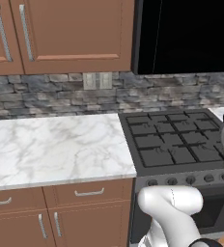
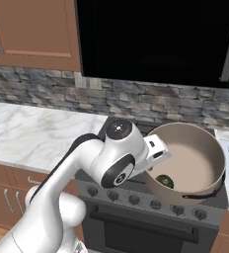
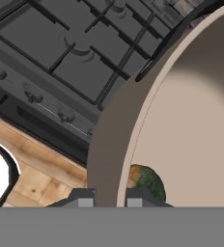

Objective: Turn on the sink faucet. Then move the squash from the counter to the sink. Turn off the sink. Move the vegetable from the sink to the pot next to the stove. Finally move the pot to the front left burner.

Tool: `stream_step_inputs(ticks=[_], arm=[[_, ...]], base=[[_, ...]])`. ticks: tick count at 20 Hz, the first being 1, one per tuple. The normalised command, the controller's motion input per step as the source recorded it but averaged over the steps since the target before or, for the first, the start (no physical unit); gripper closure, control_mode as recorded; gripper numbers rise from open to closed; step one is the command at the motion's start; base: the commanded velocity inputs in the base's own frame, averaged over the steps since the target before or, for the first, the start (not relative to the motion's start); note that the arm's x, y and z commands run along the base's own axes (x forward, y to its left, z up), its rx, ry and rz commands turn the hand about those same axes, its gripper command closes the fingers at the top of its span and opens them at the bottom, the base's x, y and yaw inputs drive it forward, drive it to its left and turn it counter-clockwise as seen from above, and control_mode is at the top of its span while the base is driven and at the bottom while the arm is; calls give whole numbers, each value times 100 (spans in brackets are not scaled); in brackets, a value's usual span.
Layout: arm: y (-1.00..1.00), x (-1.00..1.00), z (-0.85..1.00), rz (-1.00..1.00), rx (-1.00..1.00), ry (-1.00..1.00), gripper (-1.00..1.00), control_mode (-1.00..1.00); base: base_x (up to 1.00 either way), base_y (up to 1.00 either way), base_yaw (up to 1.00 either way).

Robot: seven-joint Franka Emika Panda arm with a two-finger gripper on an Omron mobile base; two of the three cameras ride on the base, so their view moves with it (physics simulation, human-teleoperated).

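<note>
With the squash point(image 2: 164, 181) already in the pot point(image 2: 212, 148), my gripper point(image 3: 110, 200) pinches its rim above the stove point(image 1: 174, 140); placement on the front left burner remains.

squash point(image 3: 147, 182) half behind pot point(image 3: 106, 144) rim | fingers point(image 3: 85, 198) cut by bottom edge

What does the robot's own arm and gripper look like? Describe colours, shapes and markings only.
The arm is glossy white, built of thick rounded tube sections with bulbous elbows. Its joints show dark grey bands, and one round dark cap carries a small pale mark at its centre. The gripper ends in two small dark grey, blocky finger tips.
</note>
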Motion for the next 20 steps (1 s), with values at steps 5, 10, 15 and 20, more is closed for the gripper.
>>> stream_step_inputs(ticks=[5,10,15,20], arm=[[16,0,-6,1,0,0,100,-100],[49,-2,-3,8,-3,0,100,-100],[57,-11,0,11,-3,0,100,-100],[57,-11,0,14,-3,0,100,-100]], base=[[0,0,0],[0,0,0],[0,0,0],[0,0,0]])
